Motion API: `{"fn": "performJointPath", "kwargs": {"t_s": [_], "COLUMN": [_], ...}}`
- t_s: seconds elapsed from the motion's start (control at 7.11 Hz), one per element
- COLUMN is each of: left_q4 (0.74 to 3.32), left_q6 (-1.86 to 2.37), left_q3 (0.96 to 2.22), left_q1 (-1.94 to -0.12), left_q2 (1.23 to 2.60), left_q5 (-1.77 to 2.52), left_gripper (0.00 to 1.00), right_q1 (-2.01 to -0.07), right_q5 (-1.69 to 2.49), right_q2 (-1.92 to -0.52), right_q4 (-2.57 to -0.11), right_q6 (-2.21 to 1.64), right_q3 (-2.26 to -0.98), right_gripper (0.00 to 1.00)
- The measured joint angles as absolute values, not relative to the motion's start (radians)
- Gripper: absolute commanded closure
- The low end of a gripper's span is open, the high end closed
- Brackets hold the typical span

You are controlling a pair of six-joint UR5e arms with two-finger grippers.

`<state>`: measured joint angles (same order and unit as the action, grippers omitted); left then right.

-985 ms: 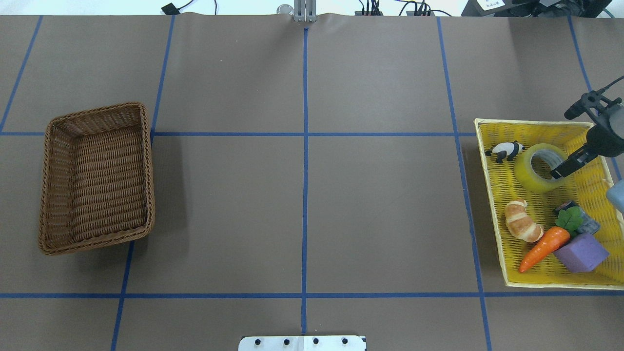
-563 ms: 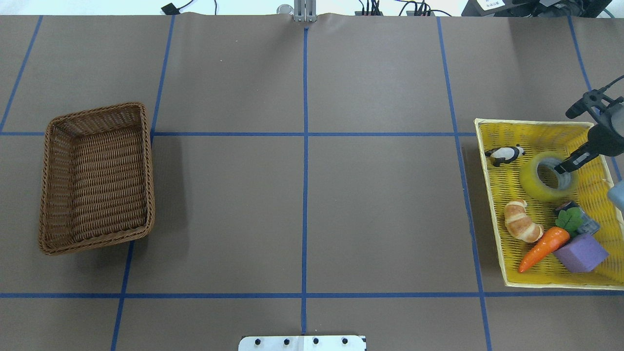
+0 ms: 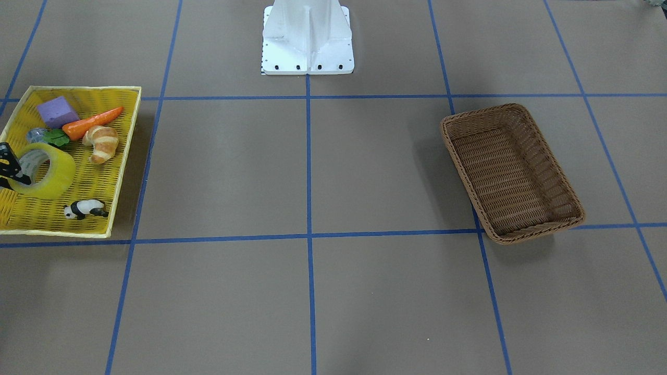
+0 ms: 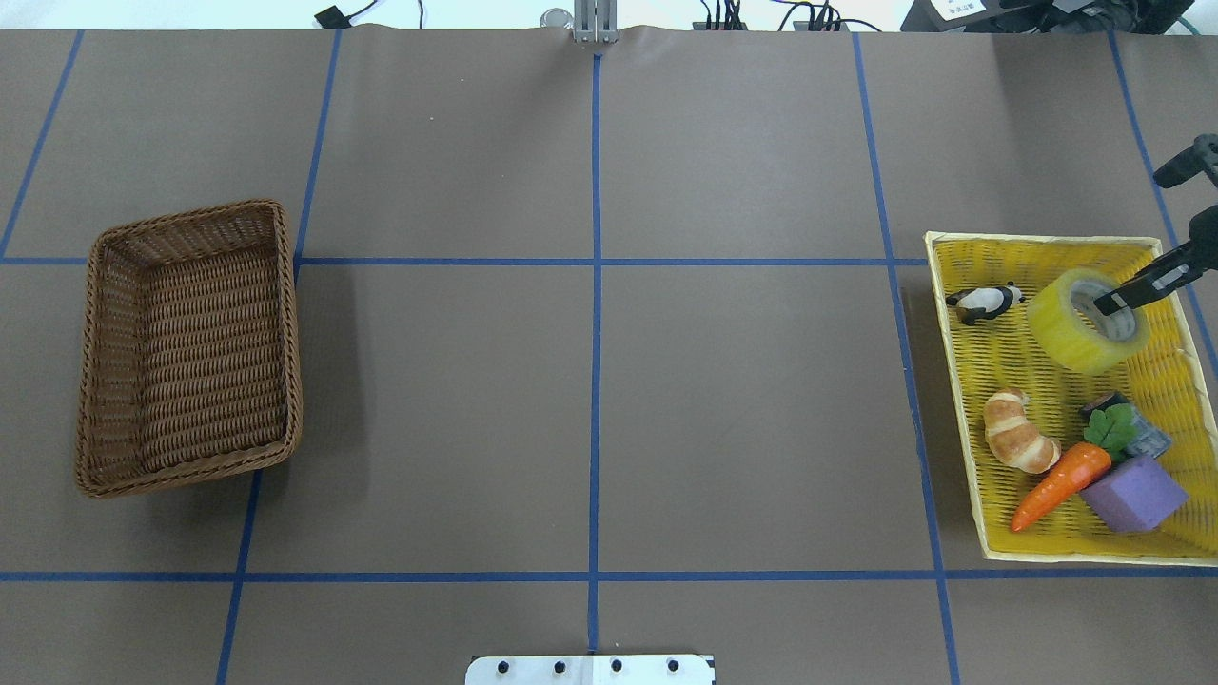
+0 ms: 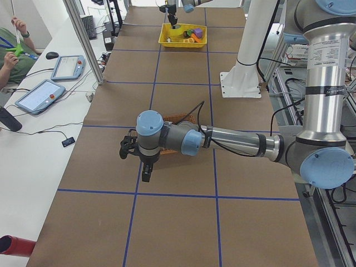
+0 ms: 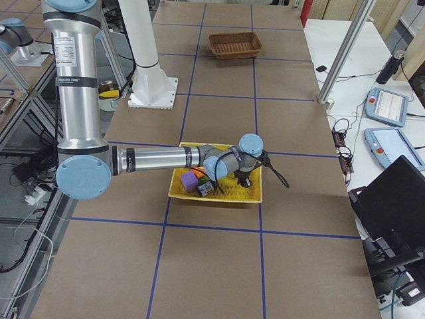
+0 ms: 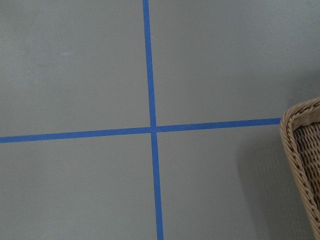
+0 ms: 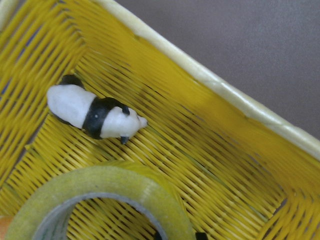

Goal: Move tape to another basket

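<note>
The tape [image 4: 1066,333], a wide roll of translucent yellow-green film, is tilted at the far end of the flat yellow woven tray [image 4: 1037,255], near a small black-and-white panda figure [image 4: 985,301]. The right gripper [image 4: 1104,304] pinches the roll's wall, one finger inside its whitish core. The rectangular brown wicker basket [image 4: 186,228] stands well apart. The left gripper [image 5: 146,177] hovers beside it; whether its jaws are wide or narrow cannot be told.

Yellow-green tape [image 4: 1066,328], brown woven basket [image 4: 190,347], bright yellow tray [image 4: 990,362], black-and-white panda [image 4: 985,302], orange carrot [image 4: 1061,483]
</note>
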<state>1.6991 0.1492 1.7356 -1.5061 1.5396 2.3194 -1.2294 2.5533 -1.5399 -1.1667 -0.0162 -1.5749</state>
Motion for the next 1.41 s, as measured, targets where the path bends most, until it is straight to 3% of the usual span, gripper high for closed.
{"fn": "performJointPath", "kwargs": {"t_s": [0.56, 0.99, 1.41], "left_q4": [1.889, 2.212, 2.618], "left_q6": [0.192, 0.565, 1.039], "left_q3": [1.727, 1.687, 1.654], "left_q1": [-1.457, -1.36, -1.283], "left_q2": [1.554, 1.602, 1.627], "left_q5": [2.323, 2.317, 2.313], "left_gripper": [0.01, 0.02, 0.02], "right_q1": [-1.208, -1.002, -0.765], "right_q5": [2.654, 2.465, 2.124], "right_q2": [-1.388, -1.246, -1.233], "right_q4": [-1.09, -0.78, -0.391], "right_q6": [-0.517, -1.07, -1.504], "right_q3": [-1.732, -1.767, -1.776], "right_gripper": [1.0, 1.0, 1.0]}}
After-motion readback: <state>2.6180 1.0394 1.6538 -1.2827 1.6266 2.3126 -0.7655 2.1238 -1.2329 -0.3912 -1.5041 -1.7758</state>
